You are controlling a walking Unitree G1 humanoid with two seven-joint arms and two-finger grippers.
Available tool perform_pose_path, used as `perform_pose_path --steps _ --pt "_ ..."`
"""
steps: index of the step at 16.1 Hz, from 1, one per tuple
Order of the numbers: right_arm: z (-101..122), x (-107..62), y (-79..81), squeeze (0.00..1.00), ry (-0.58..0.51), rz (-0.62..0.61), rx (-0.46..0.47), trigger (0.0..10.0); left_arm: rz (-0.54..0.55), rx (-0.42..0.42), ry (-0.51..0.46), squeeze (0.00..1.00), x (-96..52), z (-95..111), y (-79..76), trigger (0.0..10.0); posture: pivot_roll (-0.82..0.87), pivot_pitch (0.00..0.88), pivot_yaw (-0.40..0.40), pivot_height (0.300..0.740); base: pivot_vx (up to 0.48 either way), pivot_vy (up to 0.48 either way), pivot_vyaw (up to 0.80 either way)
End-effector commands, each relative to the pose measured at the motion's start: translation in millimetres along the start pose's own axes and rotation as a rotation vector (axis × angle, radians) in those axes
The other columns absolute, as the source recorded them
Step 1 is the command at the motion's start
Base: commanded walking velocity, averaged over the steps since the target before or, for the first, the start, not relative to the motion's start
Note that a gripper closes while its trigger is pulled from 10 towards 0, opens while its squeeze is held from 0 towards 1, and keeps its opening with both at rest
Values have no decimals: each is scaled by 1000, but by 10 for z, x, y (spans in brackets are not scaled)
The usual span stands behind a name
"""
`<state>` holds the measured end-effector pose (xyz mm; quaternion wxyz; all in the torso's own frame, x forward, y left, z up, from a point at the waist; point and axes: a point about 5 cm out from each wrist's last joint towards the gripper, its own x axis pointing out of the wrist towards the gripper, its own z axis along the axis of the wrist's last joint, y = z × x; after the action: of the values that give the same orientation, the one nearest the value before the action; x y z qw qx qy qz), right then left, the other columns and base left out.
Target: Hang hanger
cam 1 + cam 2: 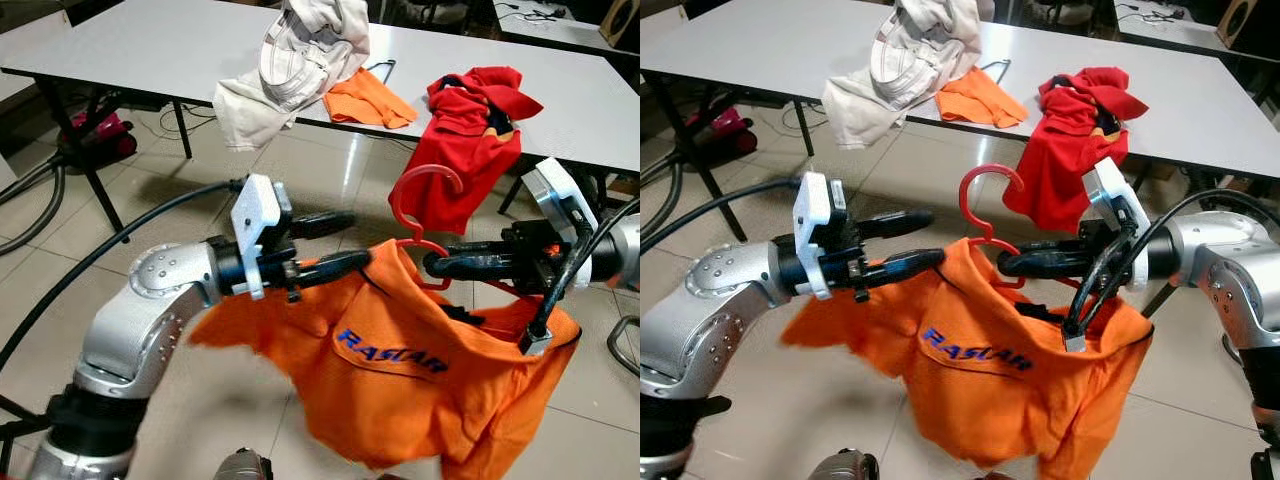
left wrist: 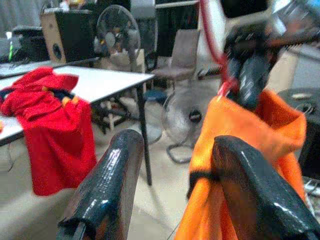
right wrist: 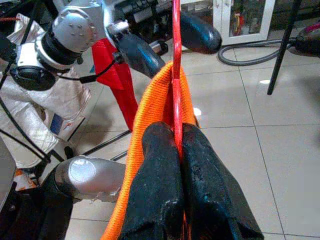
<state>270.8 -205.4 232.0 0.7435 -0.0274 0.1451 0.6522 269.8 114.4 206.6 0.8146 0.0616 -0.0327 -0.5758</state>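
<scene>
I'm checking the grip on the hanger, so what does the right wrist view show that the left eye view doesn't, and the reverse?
Right wrist view: the right claw with both fingers pressed shut on the thin red hanger, plus a glass-fronted cabinet behind.

Left eye view: the hanger's hook standing free above the orange shirt, its RASTAR lettering, and the table with a beige garment and a red shirt.

Both: the left claw, open, one finger just outside the orange shirt's collar.

It was a lab-like workroom: a long white tabletop (image 1: 150, 45) stood on tiled floor (image 1: 320, 170), with fans (image 2: 117, 27), a speaker (image 2: 60, 42) and chair (image 2: 182, 55) beyond it.
</scene>
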Motion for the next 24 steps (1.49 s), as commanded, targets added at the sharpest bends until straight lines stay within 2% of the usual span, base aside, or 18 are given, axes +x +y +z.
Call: perform_pose_path --steps 1,3,4,6,8,12,13,18,19,20,21,24 --pt "146 -110 71 0 -35 10 -50 10000 0 15 49 0 -162 -40 66 10000 -15 44 -22 740 0 0 0" --pt "191 -170 91 0 -54 3 -57 10000 13 4 61 0 -324 -44 110 10000 -14 42 -20 740 0 0 0" --pt "245 -246 97 0 -68 -25 -70 10000 -7 -14 62 0 -506 -42 106 10000 -15 39 -19 740 0 0 0" --pt "302 -336 109 0 -75 -46 -85 10000 10 -61 40 0 -636 -41 121 10000 -15 38 -13 740 0 0 0" --pt "341 -364 136 0 -94 -42 -89 10000 38 -56 57 0 -667 -110 169 10000 -16 40 -8 740 0 0 0" --pt "305 -374 154 0 -101 -44 -86 10000 28 -71 103 0 -622 -295 133 10000 -17 42 -2 740 0 0 0" --pt "306 -390 161 0 -105 -44 -85 10000 66 -72 111 0 -653 -351 174 10000 -19 41 -1 740 0 0 0" --pt "311 -468 157 0 -112 -59 -85 10000 83 -92 105 0 -749 -378 210 10000 -19 32 -3 740 0 0 0" --pt "308 -470 158 0 -113 -60 -86 10000 75 -104 102 0 -745 -404 200 3529 -19 32 -3 740 0 0 0" --pt "306 -471 157 0 -114 -59 -86 10000 69 -115 102 0 -739 -431 190 1294 -22 26 -3 740 0 0 0" --pt "307 -471 154 0 -115 -60 -87 10000 66 -126 99 0 -735 -444 183 0 -22 26 -3 740 0 0 0" --pt "320 -474 144 0 -119 -61 -93 10000 57 -164 91 0 -760 -499 169 0 -24 23 -2 740 0 0 0"
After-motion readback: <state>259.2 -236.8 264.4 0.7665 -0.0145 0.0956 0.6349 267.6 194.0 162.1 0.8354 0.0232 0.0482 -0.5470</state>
